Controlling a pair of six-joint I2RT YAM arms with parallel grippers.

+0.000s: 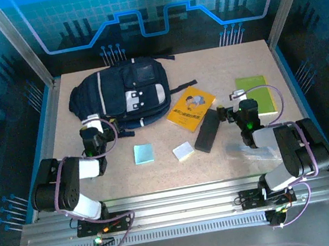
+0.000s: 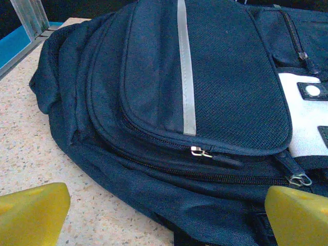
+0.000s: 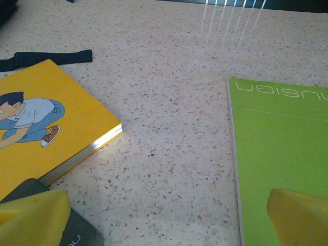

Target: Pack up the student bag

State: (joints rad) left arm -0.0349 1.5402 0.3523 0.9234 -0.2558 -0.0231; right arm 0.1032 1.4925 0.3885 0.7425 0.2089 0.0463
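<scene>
- Blue-lit panels and aluminium frame posts (image 1: 21,49) wall in a speckled beige surface (image 1: 231,67) on the left, right and far sides.
- The student bag (image 1: 121,95) lies flat in the far-left part, its left edge close to the side rail and its far edge close to the back border.
- The left claw (image 1: 93,123) sits just at the bag's near edge, jaws spread wide with nothing between them. In the wrist view its yellow fingertips (image 2: 31,212) flank the bag's (image 2: 205,77) lower seam, where the zip pulls (image 2: 201,151) lie along zips that look closed.
- A black strap (image 3: 46,58) trails from the bag toward the yellow book (image 1: 191,107).
- The right claw (image 1: 232,104) is also wide and empty, over bare surface (image 3: 174,77) in the gap between the yellow book (image 3: 46,123) and the green notebook (image 1: 254,95).
- The black pencil case (image 1: 208,131) lies just beside the book's near corner, under the right claw's left fingertip (image 3: 33,215).
- A light blue pad (image 1: 144,153) and a pale pad (image 1: 183,151) lie apart near the middle front.
- Open room: the far-right corner behind the notebook, and the front-left strip.
</scene>
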